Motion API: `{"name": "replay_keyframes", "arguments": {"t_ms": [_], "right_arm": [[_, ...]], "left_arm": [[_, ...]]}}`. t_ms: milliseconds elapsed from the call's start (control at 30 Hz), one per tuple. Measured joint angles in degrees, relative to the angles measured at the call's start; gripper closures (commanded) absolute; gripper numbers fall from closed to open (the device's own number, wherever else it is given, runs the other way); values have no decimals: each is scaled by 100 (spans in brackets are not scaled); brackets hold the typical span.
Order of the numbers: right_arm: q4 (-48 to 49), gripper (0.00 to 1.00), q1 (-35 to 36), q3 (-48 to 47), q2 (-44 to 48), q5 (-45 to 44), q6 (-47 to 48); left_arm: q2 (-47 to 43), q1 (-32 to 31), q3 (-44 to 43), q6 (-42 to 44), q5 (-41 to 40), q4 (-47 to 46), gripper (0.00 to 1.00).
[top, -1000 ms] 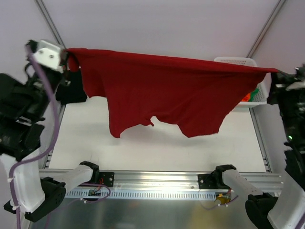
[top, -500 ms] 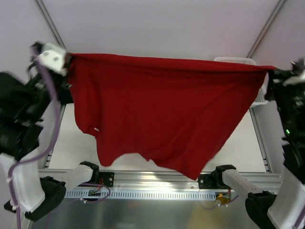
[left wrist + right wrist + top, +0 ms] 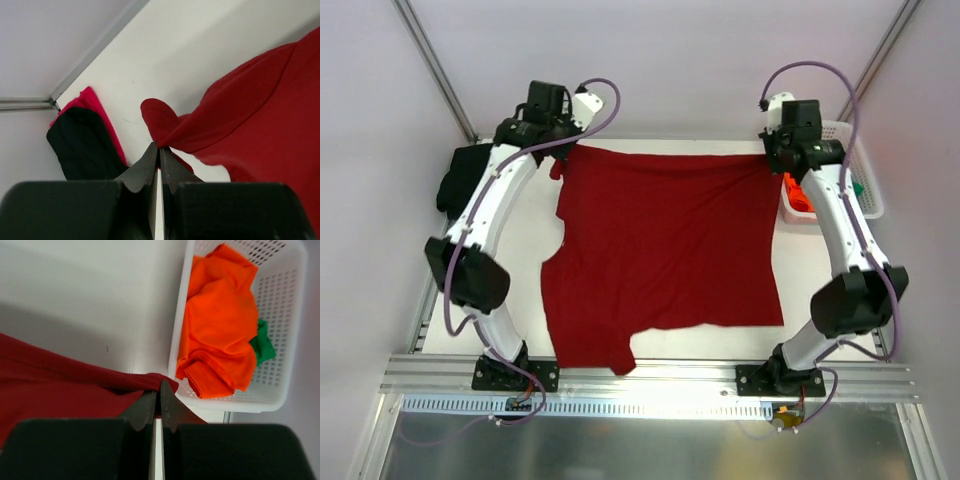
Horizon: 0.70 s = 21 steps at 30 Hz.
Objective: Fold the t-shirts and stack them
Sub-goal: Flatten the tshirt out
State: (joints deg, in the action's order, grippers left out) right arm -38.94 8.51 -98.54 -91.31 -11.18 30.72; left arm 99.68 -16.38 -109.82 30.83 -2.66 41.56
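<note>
Onto the white table [image 3: 720, 345] the dark red short-sleeved cloth t-shirt [image 3: 665, 250] is being lowered spread out, its straight far edge held up between the two arms and its uneven near edge close to the arm bases. The left gripper [image 3: 159, 148] is pinched tight on a bunched fold at the far left corner, and the right gripper [image 3: 160, 386] is pinched tight on the far right corner; both are raised well above the table. Beside the left corner lies a folded black cloth shirt [image 3: 82, 145] with a bright red cloth shirt [image 3: 102, 125] showing under it, apparently the stack. Beside the right corner stands the white plastic lattice basket [image 3: 287, 385], holding a crumpled orange shirt [image 3: 220, 315] and a green shirt [image 3: 262, 342]. The step in hand appears to be laying the garment out for folding, and that is still under way. The next move probably calls for lowering and letting go of both corners, or carrying them together toward the near edge for a first fold. Either way the left corner's bunching would want smoothing, and the cloth must stay out of the basket.
</note>
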Motion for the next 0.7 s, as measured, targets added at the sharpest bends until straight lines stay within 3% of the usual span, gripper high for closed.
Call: {"name": "replay_keyframes", "arguments": {"t_ms": [300, 700], "right_arm": [[710, 100, 35, 339, -1298, -286, 273], [1589, 100, 35, 374, -2559, -509, 256]], "left_arm": [[1370, 13, -17, 203, -334, -831, 100], [1998, 87, 254, 205, -590, -2205, 100]]}}
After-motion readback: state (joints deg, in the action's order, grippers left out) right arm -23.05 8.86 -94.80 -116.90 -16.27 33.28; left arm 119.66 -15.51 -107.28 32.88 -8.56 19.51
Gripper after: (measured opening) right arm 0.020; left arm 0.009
